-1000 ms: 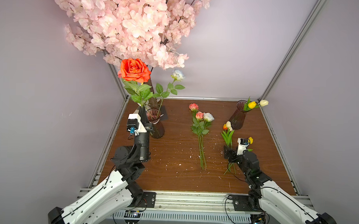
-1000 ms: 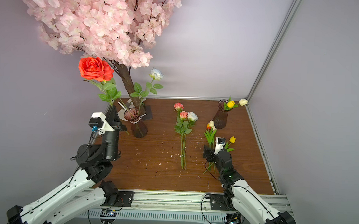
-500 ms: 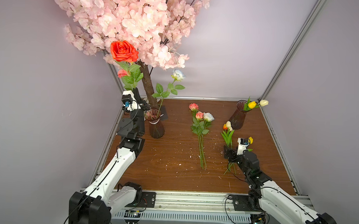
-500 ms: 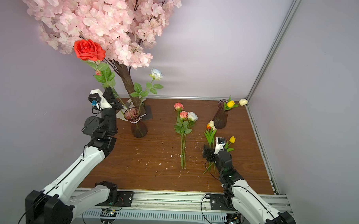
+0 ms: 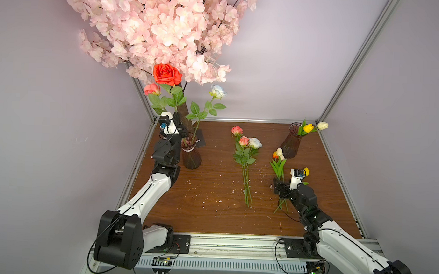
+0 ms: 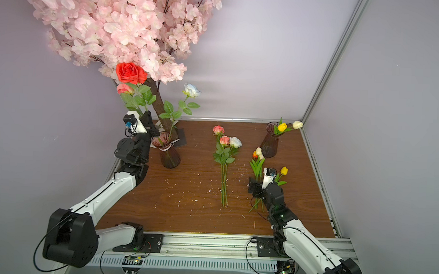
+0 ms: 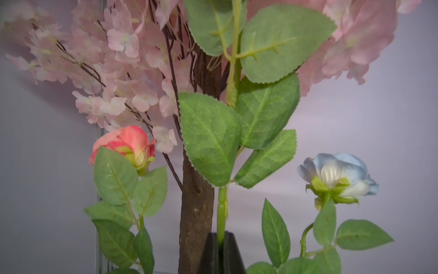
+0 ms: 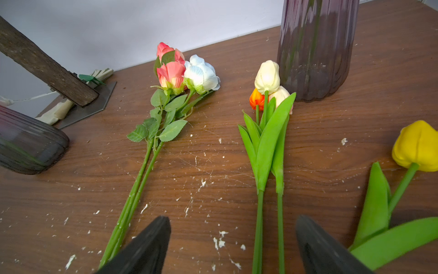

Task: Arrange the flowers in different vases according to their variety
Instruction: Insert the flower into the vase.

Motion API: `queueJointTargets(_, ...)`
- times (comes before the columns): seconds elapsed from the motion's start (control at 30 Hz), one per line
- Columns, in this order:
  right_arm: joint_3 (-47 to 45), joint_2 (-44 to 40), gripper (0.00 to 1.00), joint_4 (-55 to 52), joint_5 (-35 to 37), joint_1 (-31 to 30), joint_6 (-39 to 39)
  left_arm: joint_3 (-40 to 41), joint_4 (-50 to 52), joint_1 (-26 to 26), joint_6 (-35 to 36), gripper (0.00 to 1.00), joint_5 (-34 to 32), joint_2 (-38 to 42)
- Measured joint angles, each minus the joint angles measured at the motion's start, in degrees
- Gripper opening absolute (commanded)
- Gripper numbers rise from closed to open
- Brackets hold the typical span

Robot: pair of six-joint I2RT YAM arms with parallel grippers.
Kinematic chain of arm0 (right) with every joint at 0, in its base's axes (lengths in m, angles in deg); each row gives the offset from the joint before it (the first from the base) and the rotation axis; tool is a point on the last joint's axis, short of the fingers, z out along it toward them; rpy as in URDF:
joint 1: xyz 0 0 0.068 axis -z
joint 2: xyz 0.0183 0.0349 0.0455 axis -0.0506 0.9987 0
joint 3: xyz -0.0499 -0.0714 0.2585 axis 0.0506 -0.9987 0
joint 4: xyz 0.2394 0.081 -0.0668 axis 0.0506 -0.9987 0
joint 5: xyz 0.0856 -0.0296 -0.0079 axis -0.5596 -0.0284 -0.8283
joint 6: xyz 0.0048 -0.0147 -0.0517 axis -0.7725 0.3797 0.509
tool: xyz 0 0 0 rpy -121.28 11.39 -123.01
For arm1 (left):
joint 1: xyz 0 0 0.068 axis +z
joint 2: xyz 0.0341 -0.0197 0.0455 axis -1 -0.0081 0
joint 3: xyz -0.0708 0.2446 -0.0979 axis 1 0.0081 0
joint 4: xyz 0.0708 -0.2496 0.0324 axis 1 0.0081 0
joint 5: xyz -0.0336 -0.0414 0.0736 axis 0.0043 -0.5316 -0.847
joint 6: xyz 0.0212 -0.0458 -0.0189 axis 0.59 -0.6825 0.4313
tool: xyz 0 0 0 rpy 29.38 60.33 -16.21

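The left fingers (image 7: 209, 253) are clamped on the green stem of a large red artificial rose (image 5: 166, 74). They hold it upright just beside the flared mouth of the ribbed maroon glass vase with a pale neck band (image 5: 190, 154), where a pale blue rose (image 5: 218, 91) stands. Whether the stem's end is inside the mouth cannot be told.

The right fingers (image 8: 147, 244) stand wide apart and empty, low over the stems of the small tulips (image 5: 278, 162) lying on the brown wooden tabletop (image 5: 206, 192).

The held rose is tall and top-heavy. If its stem catches the narrow neck or rim, the vase could tip. Its leaves sit close to the pink blossom tree (image 5: 162, 27) and could snag there. The right fingers straddle two tulip stems and might pinch both.
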Motion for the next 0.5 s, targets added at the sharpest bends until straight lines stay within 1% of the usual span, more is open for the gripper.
queueJointTargets(0.17,0.0,0.6,0.90,0.2,-0.2,0.0,0.0,5.0,-0.3,0.0,-2.1,0.00,0.2,-0.3)
queueJointTargets(0.43,0.0,0.9,0.90,0.4,-0.4,0.0,0.0,6.3,-0.7,0.0,-4.5,0.00,1.3,-1.7)
queueJointTargets(0.5,0.0,0.9,0.90,0.4,-0.4,0.0,0.0,7.1,-0.9,0.0,-5.1,0.03,1.3,-1.7)
